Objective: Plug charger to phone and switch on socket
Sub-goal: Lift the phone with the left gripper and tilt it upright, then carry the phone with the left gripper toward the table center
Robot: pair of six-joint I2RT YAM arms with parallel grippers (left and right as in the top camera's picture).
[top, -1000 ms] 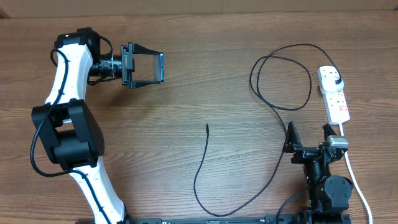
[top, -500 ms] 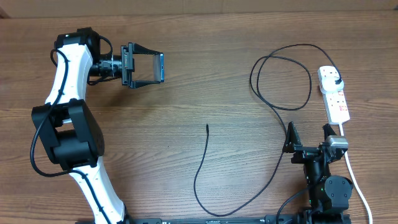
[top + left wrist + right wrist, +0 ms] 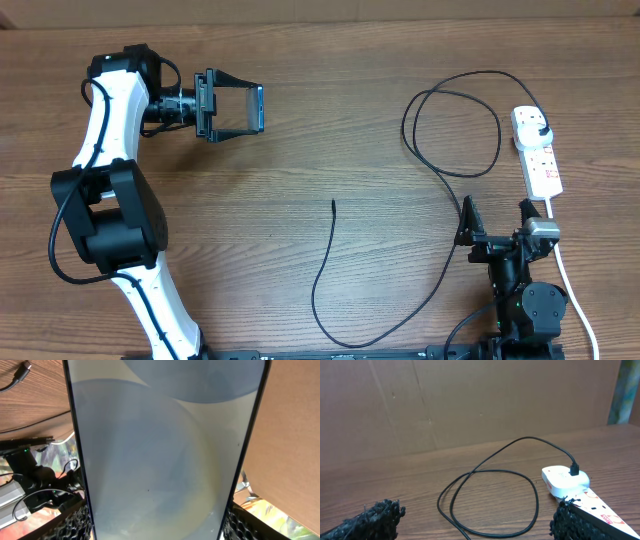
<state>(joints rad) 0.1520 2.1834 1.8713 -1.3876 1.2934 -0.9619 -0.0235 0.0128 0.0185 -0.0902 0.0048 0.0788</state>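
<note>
Your left gripper (image 3: 255,109) clamps the slim, glassy phone (image 3: 238,110) at the wood-grain table's (image 3: 330,120) far left, with the arm reaching forward. The thin black charger (image 3: 314,285) snakes across the middle, its tip lying free and its plug in the white socket (image 3: 540,165). Your right gripper (image 3: 495,222) sits folded back, jaws wide and empty.

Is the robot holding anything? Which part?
The left gripper holds the phone by its two long side edges. The right gripper is open and empty.

Robot lab bench, wooden table (image 3: 350,120), cardboard backdrop (image 3: 470,400) (plain brown)
</note>
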